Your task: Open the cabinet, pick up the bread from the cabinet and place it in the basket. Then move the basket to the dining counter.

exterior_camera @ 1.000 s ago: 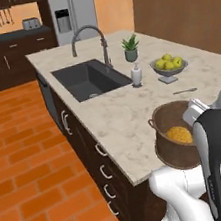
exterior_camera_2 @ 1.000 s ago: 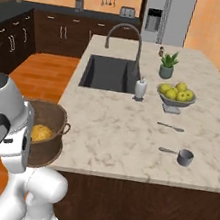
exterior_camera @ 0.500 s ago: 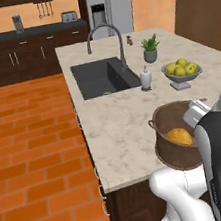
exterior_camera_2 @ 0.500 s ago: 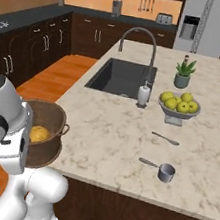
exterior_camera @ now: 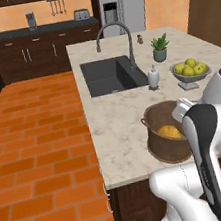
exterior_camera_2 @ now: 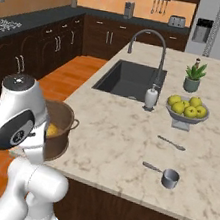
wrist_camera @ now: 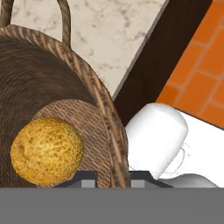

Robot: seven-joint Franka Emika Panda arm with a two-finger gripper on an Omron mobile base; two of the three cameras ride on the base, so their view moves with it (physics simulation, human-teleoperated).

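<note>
Basket (exterior_camera: 165, 139) upright, mouth up, long axis vertical, slightly tapered toward the bottom. Brown woven wall, thin rim, small loop handle on its left side in the left base view. It sits at the near edge of the dining counter (exterior_camera: 115, 127), over the near corner; whether its base touches the top or hangs just above it I can't tell.

Bread (wrist_camera: 47, 150) lies inside the basket on the woven bottom, against the wall side nearest the arm. Round bun, golden-yellow, pitted crust, no obvious long axis. Also visible through the basket mouth from the left base view (exterior_camera: 169, 132) and as a yellow sliver in the right base view (exterior_camera_2: 51, 130).

Pincer (wrist_camera: 113, 178): the two dark tips stand either side of the basket rim, one inside, one outside, pinching the wall. Narrow gap, just the wicker between them.

Other containers on the counter: pale fruit bowl (exterior_camera_2: 184, 117) on a foot, far right, holding yellow-green apples (exterior_camera_2: 187, 107). Dark sink (exterior_camera_2: 129, 80) set in the far left part of the top, curved faucet (exterior_camera_2: 148, 50) at its right side, soap bottle (exterior_camera_2: 150, 97) at its near right corner. Potted plant (exterior_camera_2: 193, 78) beyond the bowl. Small metal cup with a long handle (exterior_camera_2: 166, 176) near the right edge, spoon (exterior_camera_2: 172, 142) between it and the bowl.
</note>
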